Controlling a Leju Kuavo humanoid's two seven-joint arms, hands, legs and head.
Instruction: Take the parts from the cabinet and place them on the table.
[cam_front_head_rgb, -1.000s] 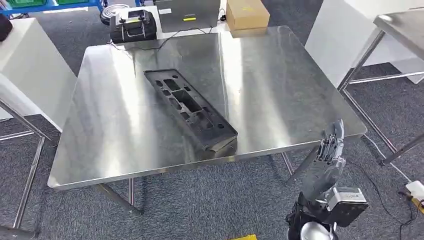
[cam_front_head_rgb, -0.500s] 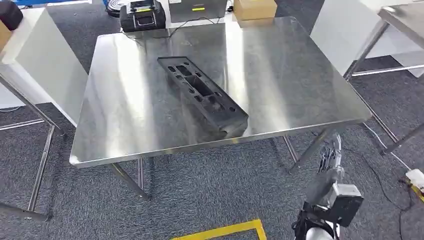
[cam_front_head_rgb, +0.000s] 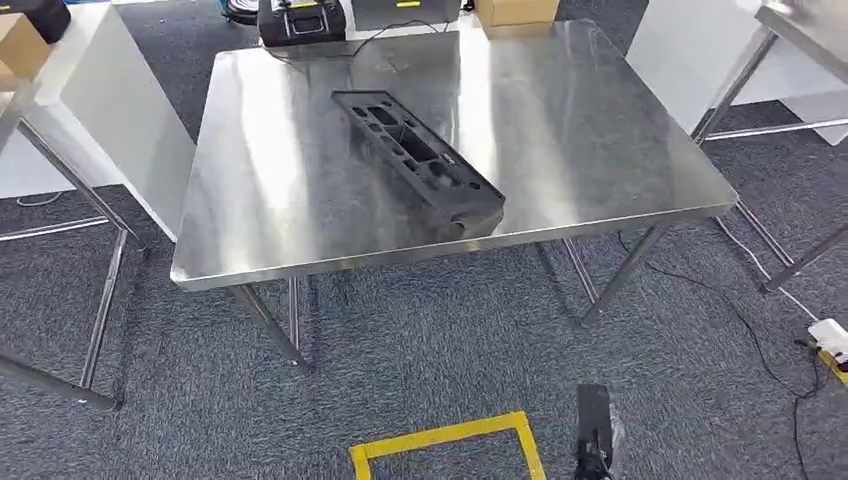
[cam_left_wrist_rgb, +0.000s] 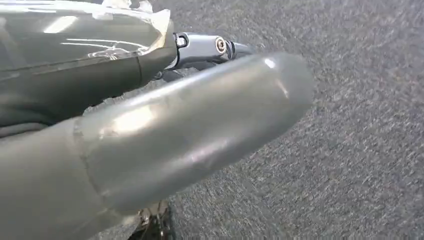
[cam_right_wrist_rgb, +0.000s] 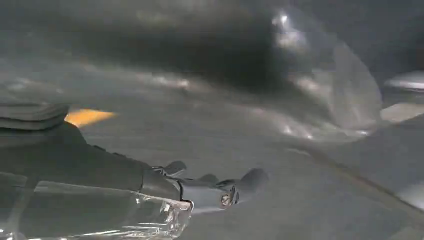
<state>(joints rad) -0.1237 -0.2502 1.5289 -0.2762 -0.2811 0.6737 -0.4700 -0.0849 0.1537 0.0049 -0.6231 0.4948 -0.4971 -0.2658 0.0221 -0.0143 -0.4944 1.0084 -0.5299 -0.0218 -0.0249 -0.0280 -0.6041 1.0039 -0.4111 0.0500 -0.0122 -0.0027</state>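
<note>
The table (cam_front_head_rgb: 600, 130) is bare silver steel, streaked with pale glare, and the part (cam_front_head_rgb: 420, 160) on it is matt black. Below the table, the carpet (cam_front_head_rgb: 420, 350) is speckled blue-grey (a yellow tape outline (cam_front_head_rgb: 445, 445) crosses it). Beyond the table's far edge sits a tan box (cam_front_head_rgb: 515, 10).

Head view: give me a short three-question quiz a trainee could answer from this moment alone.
1. True or false: the black part lies flat on the steel table.
2. Multiple choice: the part's lower end sits closest to which table edge? A) far edge B) near edge C) right edge
3. Fill in: on the carpet in front of the table is a corner marked in ______ tape.

Key: 1 true; 2 B; 3 yellow. The left hand and right hand hang over the floor, holding nothing.
</note>
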